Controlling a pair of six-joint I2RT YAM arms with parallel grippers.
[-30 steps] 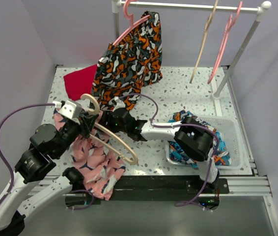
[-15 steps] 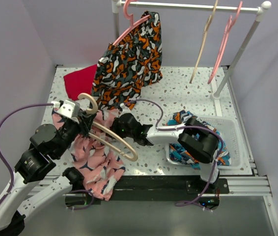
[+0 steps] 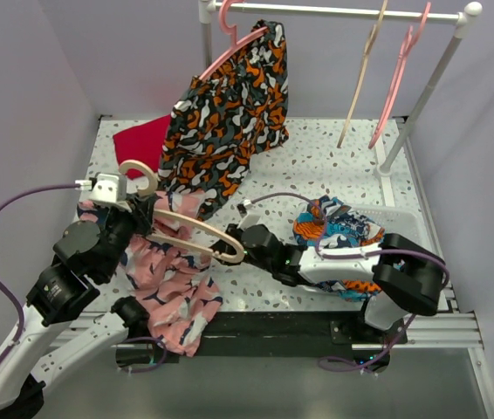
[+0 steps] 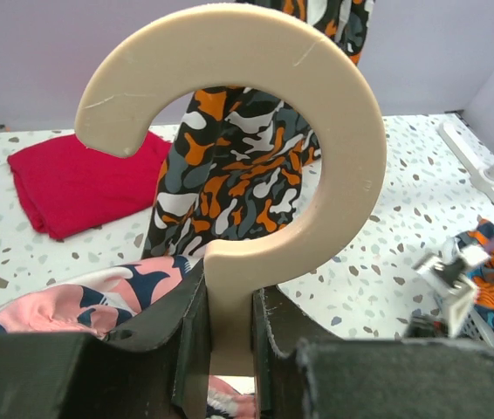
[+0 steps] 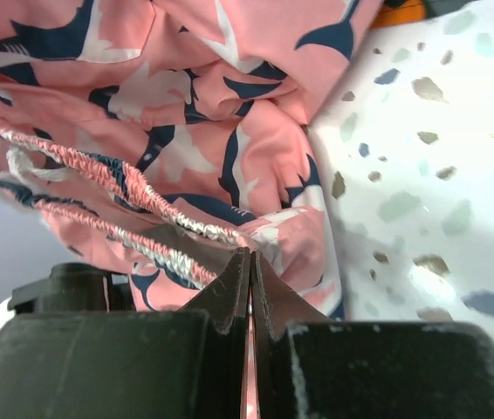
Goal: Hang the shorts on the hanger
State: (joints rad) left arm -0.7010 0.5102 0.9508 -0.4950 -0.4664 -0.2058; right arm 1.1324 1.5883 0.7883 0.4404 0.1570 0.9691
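My left gripper (image 3: 145, 212) is shut on the neck of the beige hanger (image 3: 196, 234). In the left wrist view the curled hook (image 4: 229, 131) rises straight out of the left gripper (image 4: 229, 301). The hanger's arms reach right over the pink shorts (image 3: 170, 281), which lie crumpled at the table's near left. My right gripper (image 3: 232, 249) sits at the hanger's right end. In the right wrist view the right gripper (image 5: 249, 262) is shut on a thin fold of the shorts (image 5: 186, 131) just below the gathered waistband.
An orange-black-white garment (image 3: 229, 113) hangs on a pink hanger from the rail at the back. A red cloth (image 3: 140, 144) lies behind the shorts. A white basket (image 3: 423, 229) holding blue-orange cloth (image 3: 339, 229) stands at the right. Spare hangers (image 3: 362, 74) hang on the rail.
The right gripper has shut on the shorts' fabric and drawn back to the right and nearer. The left gripper has shifted slightly left with the hanger.
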